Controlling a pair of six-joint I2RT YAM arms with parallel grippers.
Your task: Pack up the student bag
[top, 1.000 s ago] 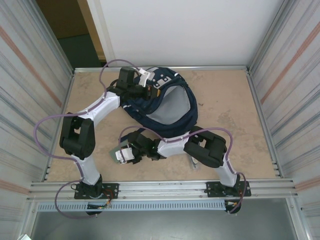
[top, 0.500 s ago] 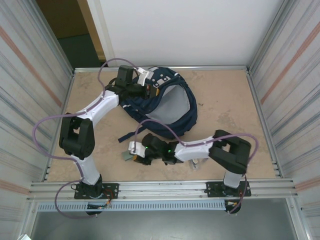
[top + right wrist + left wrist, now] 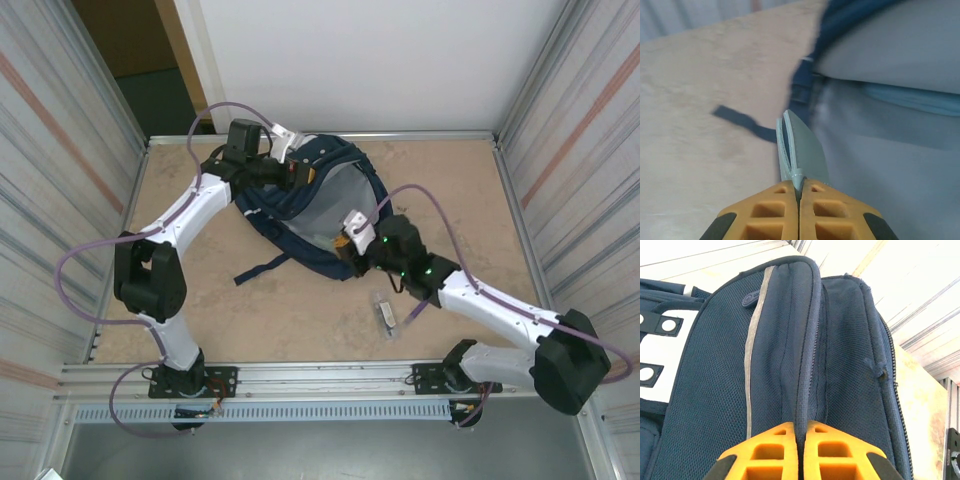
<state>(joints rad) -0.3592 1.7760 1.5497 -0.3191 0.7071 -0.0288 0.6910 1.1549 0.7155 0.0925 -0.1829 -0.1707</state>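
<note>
Stage: packing is under way and, as I read it, not finished.
Student bag, position: the student bag [image 3: 300,215] lies toward the far side of the bench [image 3: 470,200], a little left of centre, with its mouth turned up and to the right.
Student bag, look: navy mesh fabric with a pale stripe and white patches carrying snaps. The grey lining [image 3: 348,200] is exposed through the open mouth, and one dark strap [image 3: 262,268] trails loose toward you.
Left pincer: the left pincer [image 3: 801,427] is closed on a navy seam ridge at the bag's far-left rim. You can take it as holding the mouth up.
Right pincer: the right pincer [image 3: 799,192] is clamped on a flat grey-blue piece [image 3: 802,150], thin, with two leaves showing at its edge.
Piece, position: it hangs at the near rim, partly over the lining and not yet let go.
Inside the bag: a pale blue band [image 3: 912,99] lies against the lining. You cannot tell whether it is an item or a pocket.
Left to do: release the piece inside. A small object [image 3: 386,314] lies on the bench near the right arm and probably goes in too. After that, close the bag.
</note>
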